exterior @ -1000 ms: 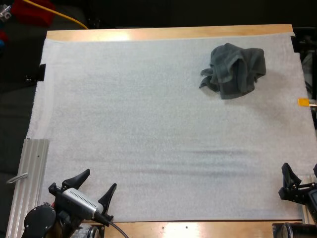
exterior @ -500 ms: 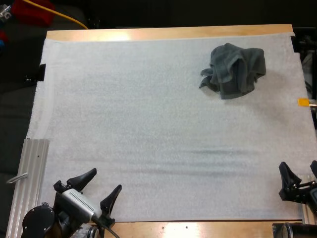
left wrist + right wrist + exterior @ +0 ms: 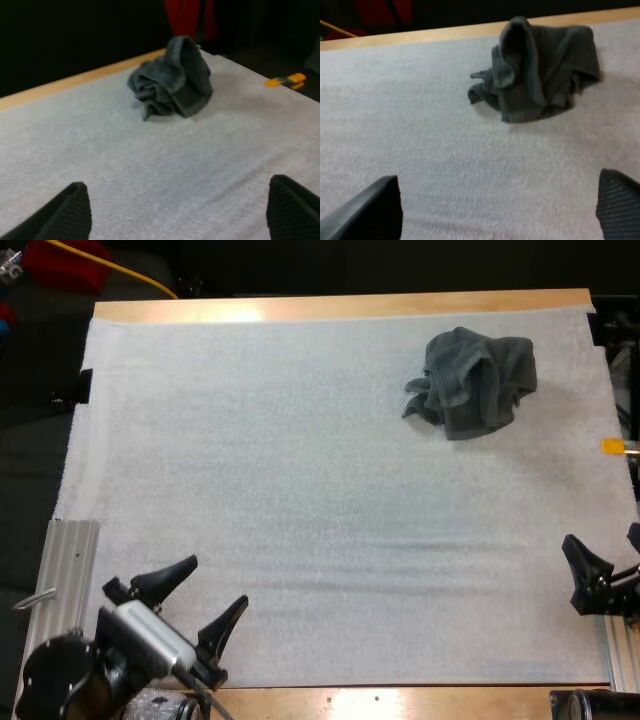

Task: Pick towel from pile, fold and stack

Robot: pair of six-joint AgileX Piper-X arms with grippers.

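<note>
A crumpled dark grey-green towel [image 3: 472, 381] lies on the white mat [image 3: 300, 490] at the far right. My left gripper [image 3: 195, 595] hovers open at the mat's near left corner, nothing between its fingers. My right gripper [image 3: 605, 555] is open at the mat's near right edge, far from the towel. In the left wrist view the towel [image 3: 172, 80] sits well ahead of my spread fingers [image 3: 67, 215]. The right wrist view has the towel [image 3: 540, 70] ahead, beyond my wide-apart fingers [image 3: 372, 210].
A ribbed metal rail [image 3: 58, 610] runs along the mat's near left side. The wooden table edge [image 3: 340, 306] borders the mat's far side.
My left gripper has shifted slightly right and forward over the mat's corner. My right gripper has moved a little farther forward along the right edge. The towel has not moved.
</note>
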